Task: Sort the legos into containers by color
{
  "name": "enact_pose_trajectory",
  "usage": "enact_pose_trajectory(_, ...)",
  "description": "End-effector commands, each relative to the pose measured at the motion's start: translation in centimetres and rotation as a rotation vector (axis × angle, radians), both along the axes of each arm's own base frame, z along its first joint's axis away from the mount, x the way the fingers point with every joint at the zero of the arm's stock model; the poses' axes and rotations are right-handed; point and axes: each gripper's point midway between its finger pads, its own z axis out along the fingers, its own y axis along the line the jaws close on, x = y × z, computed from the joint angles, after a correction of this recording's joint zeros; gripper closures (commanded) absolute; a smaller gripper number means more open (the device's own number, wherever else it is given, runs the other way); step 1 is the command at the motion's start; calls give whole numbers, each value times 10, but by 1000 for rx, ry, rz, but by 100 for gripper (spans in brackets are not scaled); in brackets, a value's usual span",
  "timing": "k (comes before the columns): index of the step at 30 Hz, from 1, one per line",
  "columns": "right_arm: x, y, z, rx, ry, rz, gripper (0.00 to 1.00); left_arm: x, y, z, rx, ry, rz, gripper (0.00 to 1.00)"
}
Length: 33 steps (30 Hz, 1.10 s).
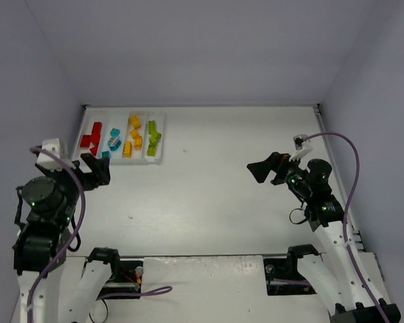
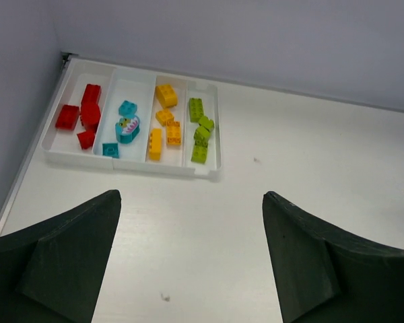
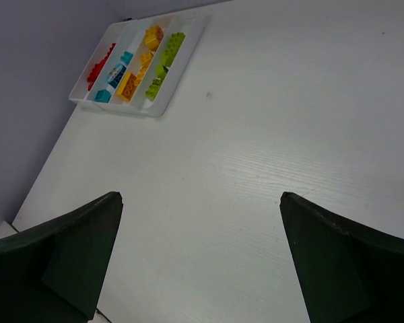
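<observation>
The containers are four narrow compartments of one white tray [image 1: 160,159] at the table's far left. From left to right they hold red legos [image 1: 91,134], cyan legos [image 1: 113,141], yellow legos [image 1: 132,134] and lime green legos [image 1: 152,138]. The left wrist view shows the same tray [image 2: 121,163] with red [image 2: 84,118], cyan [image 2: 126,128], yellow [image 2: 165,121] and green [image 2: 200,131] bricks. My left gripper [image 1: 96,168] [image 2: 191,194] hangs open and empty just in front of the tray. My right gripper [image 1: 268,169] [image 3: 200,195] is open and empty over bare table far to the right.
The tray [image 3: 155,111] lies close to the left wall and the table's back edge. A purple cable [image 1: 353,168] loops beside the right arm. Small dark specks [image 2: 165,296] mark the white tabletop.
</observation>
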Motion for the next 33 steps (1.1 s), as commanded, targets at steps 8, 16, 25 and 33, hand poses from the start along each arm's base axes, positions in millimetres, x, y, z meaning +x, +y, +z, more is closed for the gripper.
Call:
enact_pose_trajectory(8,-7,-15,41,-4,-159,-91,0,-24,5,-82,-20,157,38,21)
enact_pose_trajectory(16,-8,-29,25,-38,-131,-172,0,-19,2,-105,-40,120,31,21)
enact_pose_trajectory(25,-9,-30,22,-37,-128,-176,0,-12,8,-110,-37,141,71,21)
enact_pose_trajectory(33,-10,-32,22,-32,-141,-189,0,-9,7,-118,-49,182,74,21)
